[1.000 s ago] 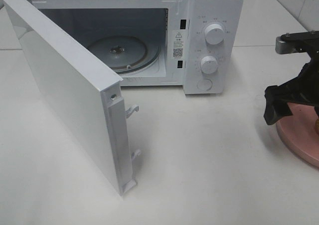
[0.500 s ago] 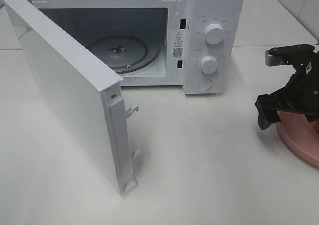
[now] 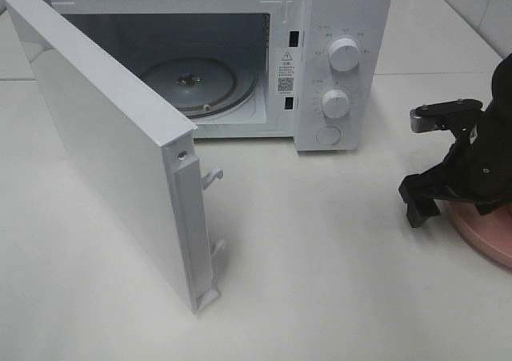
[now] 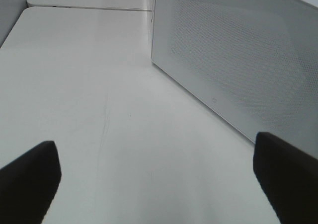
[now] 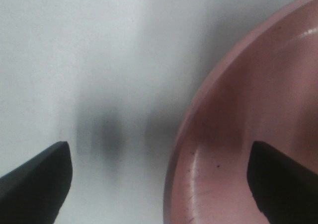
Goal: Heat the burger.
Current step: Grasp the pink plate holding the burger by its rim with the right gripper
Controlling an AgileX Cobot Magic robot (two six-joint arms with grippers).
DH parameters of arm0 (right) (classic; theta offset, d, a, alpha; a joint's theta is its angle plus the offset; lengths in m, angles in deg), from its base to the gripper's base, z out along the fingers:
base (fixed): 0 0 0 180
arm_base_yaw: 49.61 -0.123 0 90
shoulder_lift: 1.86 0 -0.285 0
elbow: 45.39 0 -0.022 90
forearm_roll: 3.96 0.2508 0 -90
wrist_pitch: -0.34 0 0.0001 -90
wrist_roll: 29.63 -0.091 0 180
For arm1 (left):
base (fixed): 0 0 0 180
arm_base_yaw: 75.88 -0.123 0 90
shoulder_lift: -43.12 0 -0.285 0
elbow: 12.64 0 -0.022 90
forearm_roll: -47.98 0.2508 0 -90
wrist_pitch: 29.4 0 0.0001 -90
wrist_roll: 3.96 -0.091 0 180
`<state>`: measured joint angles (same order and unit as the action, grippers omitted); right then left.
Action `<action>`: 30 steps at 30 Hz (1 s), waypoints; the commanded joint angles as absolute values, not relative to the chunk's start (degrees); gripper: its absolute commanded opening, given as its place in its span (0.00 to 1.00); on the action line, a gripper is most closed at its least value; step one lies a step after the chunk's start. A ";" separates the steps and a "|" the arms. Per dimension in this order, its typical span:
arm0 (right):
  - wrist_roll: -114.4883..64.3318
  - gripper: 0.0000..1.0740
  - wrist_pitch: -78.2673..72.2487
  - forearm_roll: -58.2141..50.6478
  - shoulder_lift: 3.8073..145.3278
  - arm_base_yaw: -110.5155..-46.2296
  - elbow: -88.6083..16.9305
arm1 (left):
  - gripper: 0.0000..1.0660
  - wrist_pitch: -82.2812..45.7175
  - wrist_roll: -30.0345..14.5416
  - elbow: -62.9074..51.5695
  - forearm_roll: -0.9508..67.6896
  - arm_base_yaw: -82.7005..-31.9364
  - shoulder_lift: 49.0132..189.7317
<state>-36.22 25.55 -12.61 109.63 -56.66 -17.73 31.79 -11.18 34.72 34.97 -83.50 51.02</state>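
Observation:
The burger is hidden; no view shows it. My right gripper (image 3: 450, 194) hangs low at the table's right edge, over the left rim of a pink plate (image 3: 490, 239). In the right wrist view its two dark fingertips (image 5: 35, 184) stand wide apart; it is open, one finger over bare table, the other over the plate (image 5: 258, 110). Nothing lies between them. My left gripper (image 4: 159, 184) is also open and empty, low over the table beside the microwave door's outer face (image 4: 238, 60). The high view does not show it.
The white microwave (image 3: 344, 57) stands at the back with its door (image 3: 104, 137) swung wide toward the front left. Its glass turntable (image 3: 192, 81) is bare. Two knobs and a button sit on its right panel. White tabletop (image 3: 320, 257) stretches between door and plate.
My right arm has moved left and downward, and its black fingers now reach further over the plate's left rim. The microwave and its door have not moved.

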 commanded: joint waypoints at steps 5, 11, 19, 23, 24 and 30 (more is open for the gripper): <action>-36.91 0.82 24.52 -14.21 111.41 -56.37 -17.79 | 0.94 32.02 -11.07 34.78 34.74 -83.16 51.02; -36.91 0.80 24.46 -14.21 112.50 -56.37 -17.79 | 0.94 32.02 -11.07 34.78 34.74 -83.16 51.02; -37.60 0.52 25.21 -14.67 112.67 -56.37 -17.79 | 0.94 32.02 -11.07 34.78 34.74 -83.16 51.02; -39.09 0.35 25.32 -15.64 112.67 -56.37 -17.79 | 0.94 32.02 -11.07 34.78 34.74 -83.16 51.02; -40.35 0.23 25.55 -16.62 112.67 -56.37 -17.79 | 0.94 32.02 -11.07 34.78 34.74 -83.16 51.02; -40.29 0.00 26.01 -17.19 112.67 -56.37 -17.73 | 0.94 32.02 -11.07 34.78 34.74 -83.16 51.02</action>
<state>-39.83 24.98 -17.71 111.87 -56.49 -17.96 31.79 -11.18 34.72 34.97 -83.50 51.02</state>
